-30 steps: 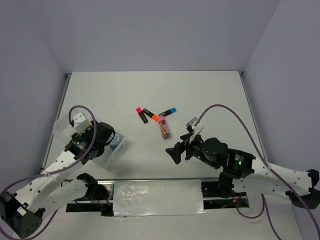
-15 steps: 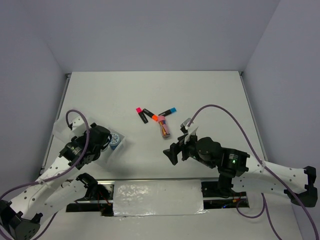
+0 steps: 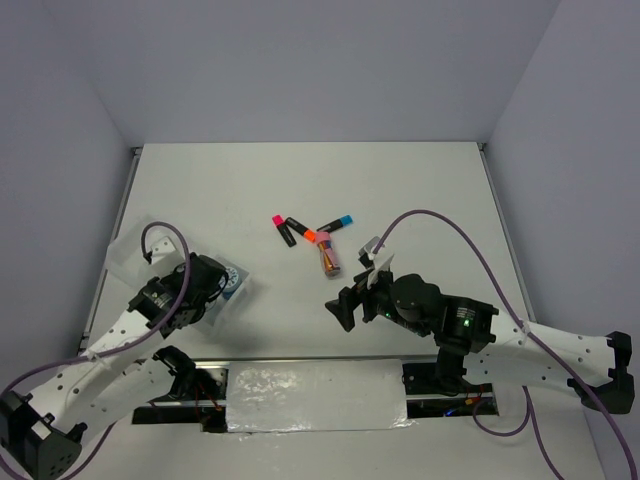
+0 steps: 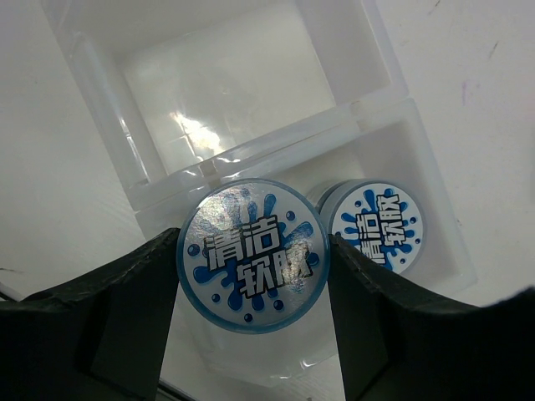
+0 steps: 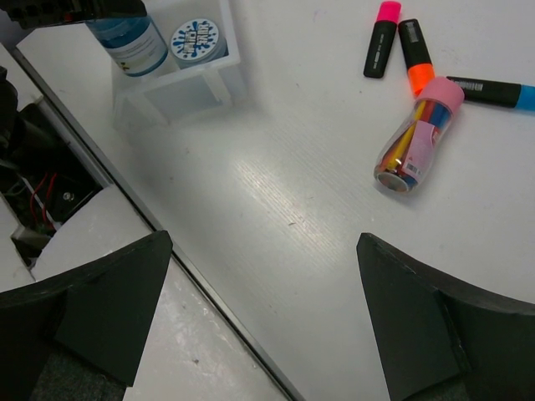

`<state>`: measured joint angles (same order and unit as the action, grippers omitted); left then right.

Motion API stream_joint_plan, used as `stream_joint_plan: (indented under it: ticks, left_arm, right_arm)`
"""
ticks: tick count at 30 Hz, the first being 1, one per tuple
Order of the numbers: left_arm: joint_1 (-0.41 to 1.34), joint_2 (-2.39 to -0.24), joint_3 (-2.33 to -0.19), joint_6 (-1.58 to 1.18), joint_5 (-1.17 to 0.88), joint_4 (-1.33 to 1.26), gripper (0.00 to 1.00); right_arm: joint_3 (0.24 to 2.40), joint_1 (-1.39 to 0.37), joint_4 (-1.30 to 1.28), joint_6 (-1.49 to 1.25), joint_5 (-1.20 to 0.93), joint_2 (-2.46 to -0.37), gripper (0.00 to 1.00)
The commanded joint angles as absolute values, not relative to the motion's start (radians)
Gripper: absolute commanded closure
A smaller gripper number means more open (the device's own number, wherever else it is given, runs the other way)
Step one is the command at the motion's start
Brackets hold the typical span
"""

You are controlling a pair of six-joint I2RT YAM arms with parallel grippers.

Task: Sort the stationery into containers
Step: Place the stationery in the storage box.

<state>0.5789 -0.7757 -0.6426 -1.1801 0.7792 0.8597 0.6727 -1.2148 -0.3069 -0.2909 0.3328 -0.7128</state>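
Observation:
My left gripper point(image 4: 253, 276) is shut on a blue round patterned tub point(image 4: 253, 255), held just above the near compartment of the translucent white trays point(image 4: 251, 154). A second blue tub point(image 4: 378, 227) lies in that compartment on the right. In the top view my left gripper point(image 3: 215, 283) is at the trays point(image 3: 125, 255) on the left. My right gripper point(image 5: 263, 276) is open and empty over bare table. Beyond it lie the pink-capped point(image 5: 383, 38), orange-capped point(image 5: 414, 57) and blue-capped point(image 5: 493, 92) markers and the pink-topped clear bottle of coloured sticks.
The far tray compartment point(image 4: 221, 83) holds nothing. The table's near edge with a metal strip point(image 5: 125, 196) runs on the near side of my right gripper. Grey walls point(image 3: 60, 130) enclose the table on three sides.
My left gripper has shifted slightly toward the near edge with the tub still in it. My right gripper has edged a little left. The markers have not moved.

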Motion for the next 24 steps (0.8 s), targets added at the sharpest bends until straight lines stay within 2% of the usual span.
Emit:
stream_joint_plan:
  ticks: [1, 12, 15, 21, 22, 24]
  left_arm:
    - [0.583, -0.744, -0.647, -1.17, 0.816, 0.784, 0.93]
    - [0.583, -0.759, -0.615, -1.166, 0.818, 0.739, 0.87]
    - [0.583, -0.765, -0.606, -1.167, 0.821, 0.735, 0.83]
    - [0.581, -0.743, -0.58, -1.157, 0.811, 0.698, 0.62]
    - [0.583, -0.739, -0.577, -1.16, 0.811, 0.698, 0.52]
    - [0.583, -0.729, -0.578, -1.164, 0.818, 0.707, 0.42]
  right_arm:
    - [0.696, -1.22, -0.272, -0.284, 0.33, -0.706, 0.0]
    - [0.695, -1.22, -0.265, -0.282, 0.319, -0.723, 0.0]
    - [0.696, -1.22, -0.265, -0.281, 0.316, -0.721, 0.0]
    - [0.695, -1.22, -0.264, -0.281, 0.307, -0.729, 0.0]
    - [0.695, -1.218, -0.264, -0.282, 0.307, -0.733, 0.0]
    - [0.696, -1.22, -0.264, -0.279, 0.302, -0.736, 0.0]
